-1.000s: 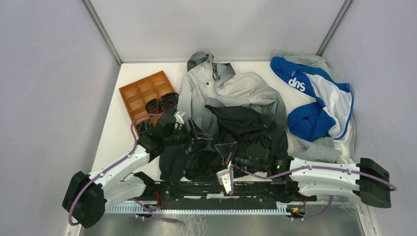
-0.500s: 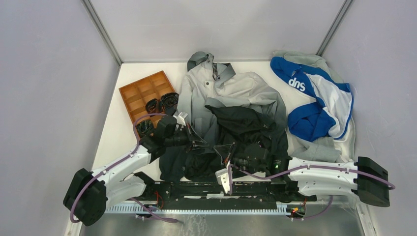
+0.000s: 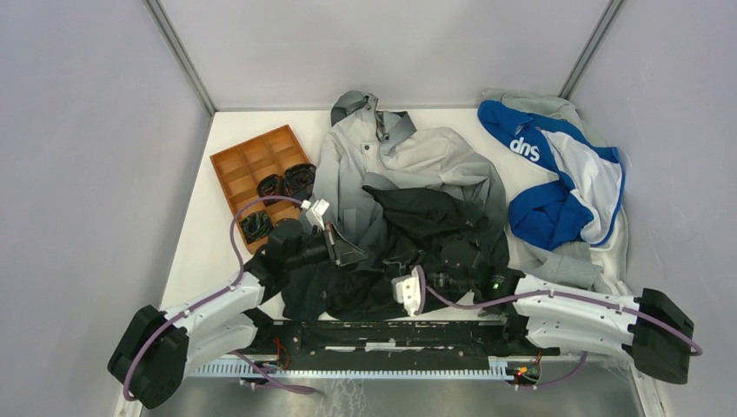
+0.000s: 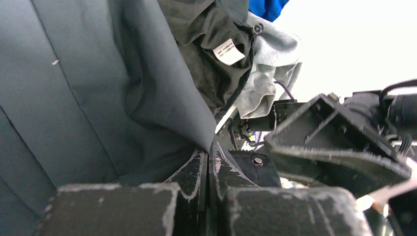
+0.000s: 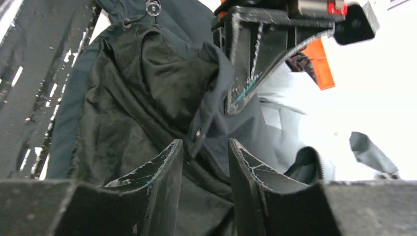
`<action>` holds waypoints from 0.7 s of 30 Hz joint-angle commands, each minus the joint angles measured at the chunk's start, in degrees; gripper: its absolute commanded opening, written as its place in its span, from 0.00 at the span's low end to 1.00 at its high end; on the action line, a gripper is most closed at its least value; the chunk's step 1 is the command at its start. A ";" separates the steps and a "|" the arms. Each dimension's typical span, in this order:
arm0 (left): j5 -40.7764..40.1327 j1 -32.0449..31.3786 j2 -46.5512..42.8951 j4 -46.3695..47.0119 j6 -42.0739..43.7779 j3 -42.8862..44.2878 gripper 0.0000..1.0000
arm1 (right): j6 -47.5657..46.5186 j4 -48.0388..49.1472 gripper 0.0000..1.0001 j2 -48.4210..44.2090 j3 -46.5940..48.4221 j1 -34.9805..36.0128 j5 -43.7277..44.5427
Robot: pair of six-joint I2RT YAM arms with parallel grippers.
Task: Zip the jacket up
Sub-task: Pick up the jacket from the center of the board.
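Observation:
The jacket [image 3: 408,165] lies spread on the table, light grey at the collar and dark at the hem near the arms. My left gripper [image 3: 355,254] is shut on a fold of the dark front panel [image 4: 162,98], and the cloth is pinched at its tips [image 4: 209,147]. Just to its right, my right gripper [image 3: 426,265] stands open over the black lining [image 5: 147,83]. The zipper edge [image 5: 211,164] runs loose between its fingers [image 5: 205,150], and nothing is gripped there.
An orange compartment tray [image 3: 252,156] holding black parts sits left of the jacket, close to the left arm. A blue-and-white garment [image 3: 556,174] lies on a light grey sweatshirt [image 3: 569,261] at the right. Grey walls enclose the table.
The left gripper has closed on the jacket's dark fold. The right gripper has opened, let go of the fabric and moved slightly back, toward the near edge.

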 commanded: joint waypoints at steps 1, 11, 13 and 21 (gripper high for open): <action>-1.99 0.20 -2.53 13.65 8.26 -3.44 0.02 | 9.44 -1.46 0.45 -2.68 -0.46 -6.14 -13.17; -0.92 0.24 -4.89 15.10 16.11 -5.26 0.02 | 19.63 0.68 0.67 -6.36 -4.38 -20.94 -28.71; -0.57 0.19 -4.86 15.83 16.92 -5.71 0.02 | 23.67 3.69 0.76 -6.33 -5.17 -22.54 -29.65; 1.30 0.22 -4.97 20.16 16.99 -6.83 0.02 | 43.31 17.19 0.98 -5.32 -8.91 -25.65 -25.28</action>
